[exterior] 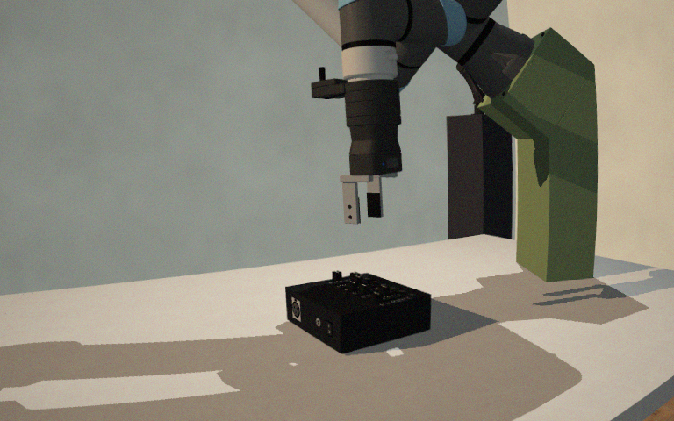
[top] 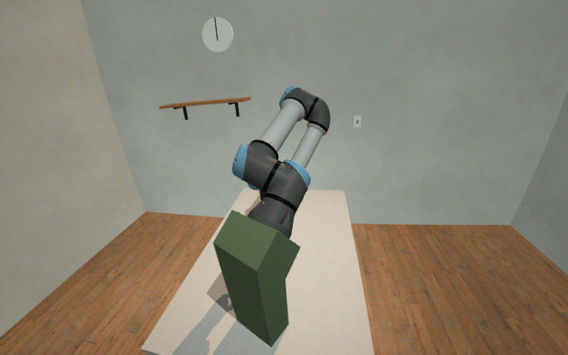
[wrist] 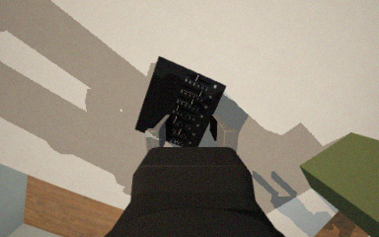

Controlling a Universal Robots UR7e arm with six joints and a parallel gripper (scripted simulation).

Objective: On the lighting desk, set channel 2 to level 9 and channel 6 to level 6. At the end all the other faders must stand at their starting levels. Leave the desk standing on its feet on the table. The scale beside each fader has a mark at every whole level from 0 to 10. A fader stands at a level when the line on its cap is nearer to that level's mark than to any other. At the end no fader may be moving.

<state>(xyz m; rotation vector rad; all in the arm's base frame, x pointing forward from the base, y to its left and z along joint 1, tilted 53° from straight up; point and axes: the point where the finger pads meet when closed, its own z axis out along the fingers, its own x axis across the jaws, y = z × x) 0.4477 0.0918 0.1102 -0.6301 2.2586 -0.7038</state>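
Note:
The lighting desk (exterior: 357,310) is a small black box standing flat on the white table, with a row of faders on its top; two caps (exterior: 345,275) stick up at its far edge. In the wrist view the lighting desk (wrist: 180,104) lies slanted, its faders (wrist: 189,111) in a column, too small to read levels. My gripper (exterior: 362,210) hangs well above the desk, pointing down, open and empty. In the wrist view its fingers frame the desk's near end. The desk is hidden in the top view.
A tall green block (exterior: 556,163) stands on the table to the right of the desk and carries the arm's base; it also shows in the top view (top: 257,278) and the wrist view (wrist: 345,178). A dark post (exterior: 479,175) stands behind.

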